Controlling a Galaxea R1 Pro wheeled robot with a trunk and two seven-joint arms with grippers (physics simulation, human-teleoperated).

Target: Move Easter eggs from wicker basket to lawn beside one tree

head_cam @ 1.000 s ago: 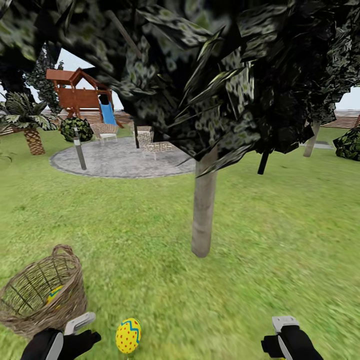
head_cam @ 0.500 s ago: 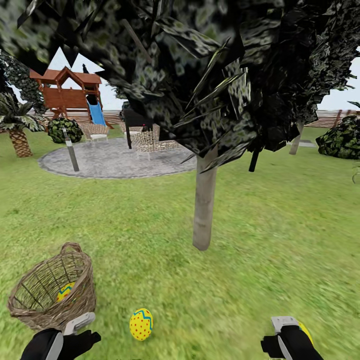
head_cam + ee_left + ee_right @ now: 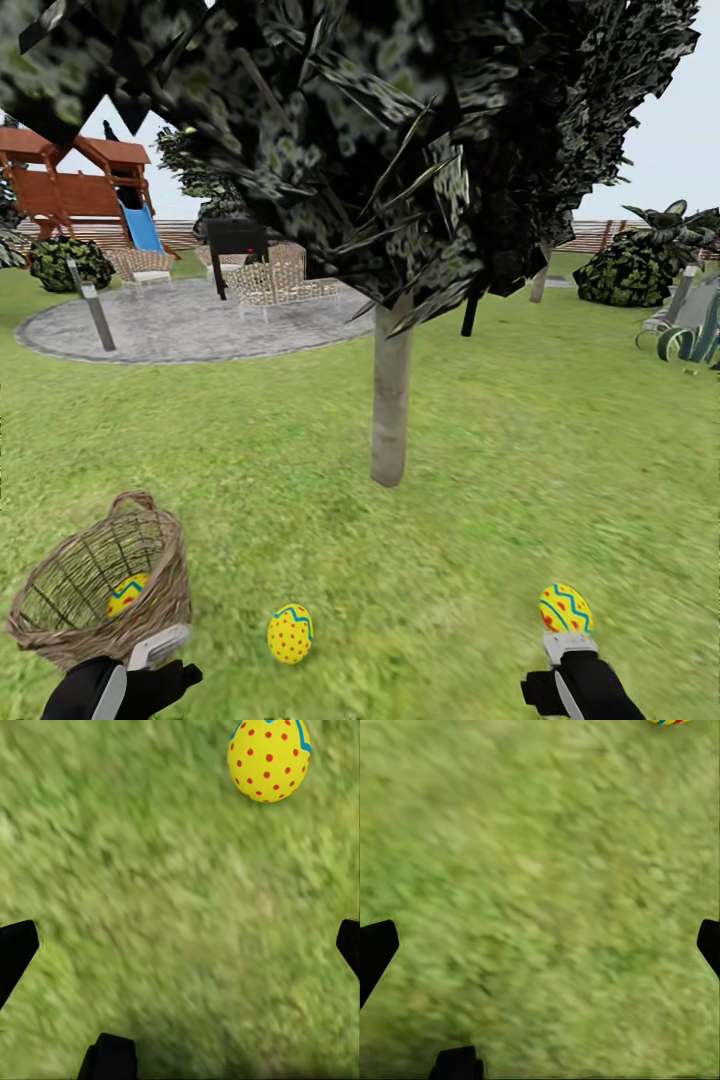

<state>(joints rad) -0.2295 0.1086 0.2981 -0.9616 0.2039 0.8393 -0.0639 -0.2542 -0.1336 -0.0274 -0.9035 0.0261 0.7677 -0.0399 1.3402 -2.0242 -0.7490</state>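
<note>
Wicker basket sat tilted on the lawn with one Easter egg inside. A second egg lay on grass short of the tree, a third just beyond the right gripper. Both the right and left gripper were spread apart, holding nothing. Wicker chairs stood on the stone patio behind.

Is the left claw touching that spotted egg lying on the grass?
Apart. In the left wrist view, the Easter egg lies on the lawn with bare grass between it and the open left claw.
</note>
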